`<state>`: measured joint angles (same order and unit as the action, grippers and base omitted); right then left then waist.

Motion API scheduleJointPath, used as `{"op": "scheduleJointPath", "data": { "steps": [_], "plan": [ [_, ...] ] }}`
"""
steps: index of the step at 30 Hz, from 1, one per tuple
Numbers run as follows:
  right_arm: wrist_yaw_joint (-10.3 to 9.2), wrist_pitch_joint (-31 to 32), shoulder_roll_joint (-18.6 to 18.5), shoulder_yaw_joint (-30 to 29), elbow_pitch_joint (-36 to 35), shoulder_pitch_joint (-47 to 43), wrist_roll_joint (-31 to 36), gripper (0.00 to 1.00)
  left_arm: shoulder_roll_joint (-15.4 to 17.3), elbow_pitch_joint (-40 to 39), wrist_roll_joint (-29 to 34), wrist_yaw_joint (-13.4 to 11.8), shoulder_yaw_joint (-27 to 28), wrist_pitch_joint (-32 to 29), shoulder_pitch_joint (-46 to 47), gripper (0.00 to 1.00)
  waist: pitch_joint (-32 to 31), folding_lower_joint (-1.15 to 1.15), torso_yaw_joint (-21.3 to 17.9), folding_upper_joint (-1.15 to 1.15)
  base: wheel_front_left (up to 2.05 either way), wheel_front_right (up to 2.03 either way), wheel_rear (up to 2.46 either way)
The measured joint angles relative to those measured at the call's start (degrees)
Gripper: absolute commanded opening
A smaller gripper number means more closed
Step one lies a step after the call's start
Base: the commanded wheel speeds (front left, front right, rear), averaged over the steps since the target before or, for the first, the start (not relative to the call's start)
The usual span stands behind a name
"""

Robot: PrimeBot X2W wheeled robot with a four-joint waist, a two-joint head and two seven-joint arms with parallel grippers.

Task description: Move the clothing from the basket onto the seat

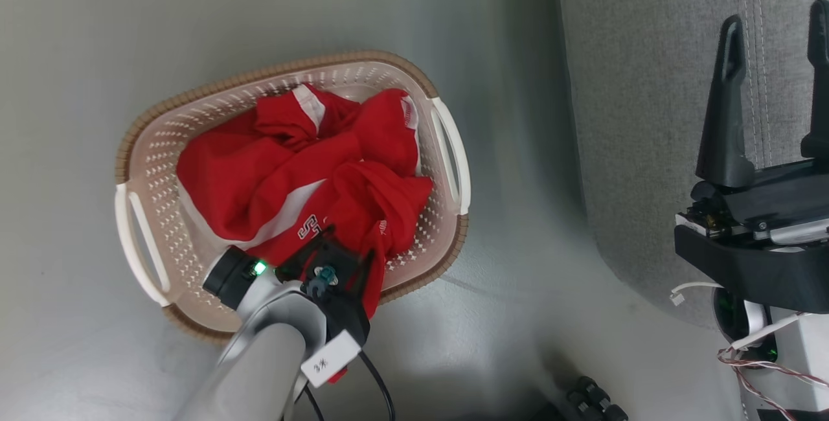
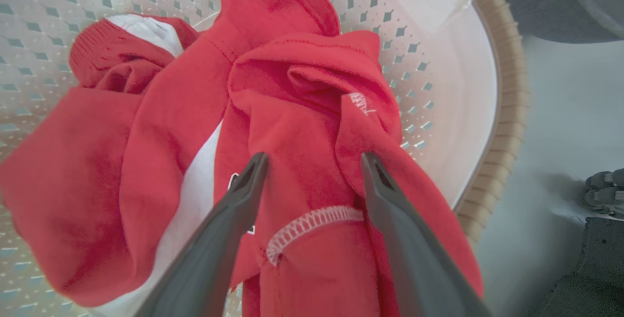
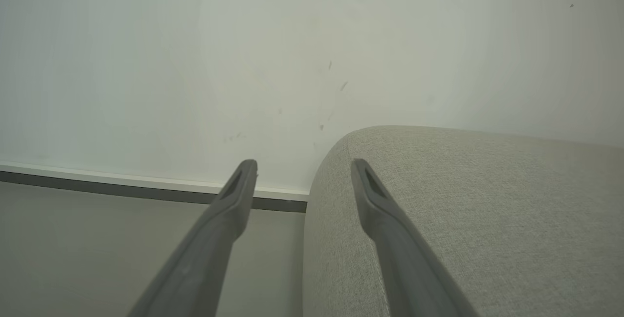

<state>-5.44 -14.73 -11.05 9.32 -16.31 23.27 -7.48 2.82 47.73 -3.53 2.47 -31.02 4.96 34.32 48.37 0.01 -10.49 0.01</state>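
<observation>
- Sitting in a crumpled heap, the red clothing (image 1: 304, 175) is mostly inside the basket, with part hanging out over the near rim. You can see white panels and a bit of white lettering (image 1: 309, 227), and a white zigzag-stitched hem (image 2: 312, 224) lies on the near side of the pile.
- The basket (image 1: 155, 149) is cream plastic with perforated walls and a brown rim. It's parked on the grey floor (image 1: 129, 19), with one white handle (image 1: 450, 155) on its right side, toward the seat.
- The left gripper (image 2: 316, 161) is down at the near right of the pile, fingers spread wide with a fold of red fabric between them. Nothing's pinched, and honestly I can't tell if the tips actually touch the cloth.
- The seat (image 1: 647, 116) is a light grey fabric cushion with a rounded corner and a double seam. It's right of the basket and not touching it, with a strip of floor between.
- The right gripper (image 1: 777, 16) hangs over the seat at the right edge, jaws wide apart and empty.
- The right wrist view has a pale wall (image 3: 243, 63) and a baseboard (image 3: 97, 175) beyond the seat's rounded corner.
</observation>
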Motion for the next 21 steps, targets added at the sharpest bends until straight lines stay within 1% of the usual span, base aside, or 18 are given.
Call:
{"op": "scheduleJointPath", "data": {
  "steps": [4,7,10,11,12,14,17,21],
  "plan": [
    [0.4,0.0,0.3,0.3,-0.3,0.7,0.3,1.0,0.0,1.7,-0.8,-0.8,0.0,-0.9,1.7,1.0,1.1,0.0,-0.8,0.0,0.0,0.0,0.0],
    [0.41,0.0,0.4,0.4,-0.1,0.8,0.5,1.0,0.0,2.5,-2.4,-1.9,-0.1,-1.4,2.7,1.0,1.6,0.0,-1.2,0.0,0.0,0.0,0.0],
    [0.42,0.0,0.6,0.6,0.1,0.8,0.5,1.0,0.0,3.6,-3.2,-2.5,-0.3,-1.9,3.3,1.0,1.9,-0.01,-1.5,0.0,0.0,0.0,0.0],
    [0.47,0.0,0.7,0.8,0.2,0.8,0.6,1.0,0.0,4.0,-3.4,-2.6,-0.4,-1.9,3.4,0.83,1.9,0.0,-1.6,0.0,0.0,0.0,0.0],
    [0.51,0.0,0.8,0.9,0.3,0.8,0.8,1.0,0.0,4.3,-3.5,-2.7,-0.6,-2.1,3.5,0.42,1.9,0.0,-1.6,0.0,0.0,0.0,0.0],
    [0.77,0.0,0.9,0.9,0.6,0.9,0.9,1.0,0.0,4.9,-4.0,-3.0,-0.8,-2.4,3.9,0.0,1.9,0.0,-1.7,0.0,0.0,0.0,0.0],
    [0.91,0.0,0.9,0.9,1.3,1.1,0.9,1.0,0.0,5.0,-4.3,-3.0,-1.3,-2.3,4.2,0.0,1.7,0.0,-1.7,0.0,0.0,0.0,0.0],
    [0.92,0.0,1.0,0.8,2.8,1.4,1.0,1.0,0.0,4.9,-6.2,-3.0,-2.8,-1.1,4.3,0.0,0.9,-0.01,-1.5,0.0,0.0,0.0,0.0]
  ]
}}
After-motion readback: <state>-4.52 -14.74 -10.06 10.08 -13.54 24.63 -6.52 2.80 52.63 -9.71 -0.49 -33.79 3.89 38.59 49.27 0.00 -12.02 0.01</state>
